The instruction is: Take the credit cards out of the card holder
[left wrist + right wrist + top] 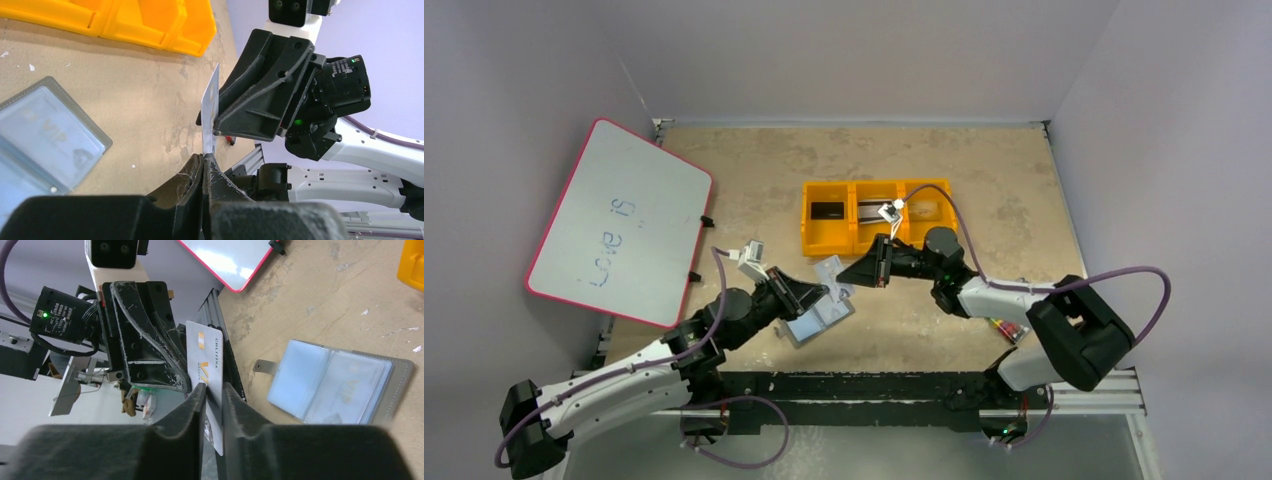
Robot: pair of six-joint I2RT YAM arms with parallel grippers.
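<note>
Left jaws: left gripper pressed tight on one edge of a white credit card, held on edge above the table.
Right jaws: right gripper pinching the same card from the other side.
Card holder: open flat on the table below.
Yellow bin tray: farther back; black card left compartment, striped card middle.

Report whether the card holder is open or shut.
Open: the card holder lies spread flat, pale inside facing up, its snap tab unfastened.
</note>
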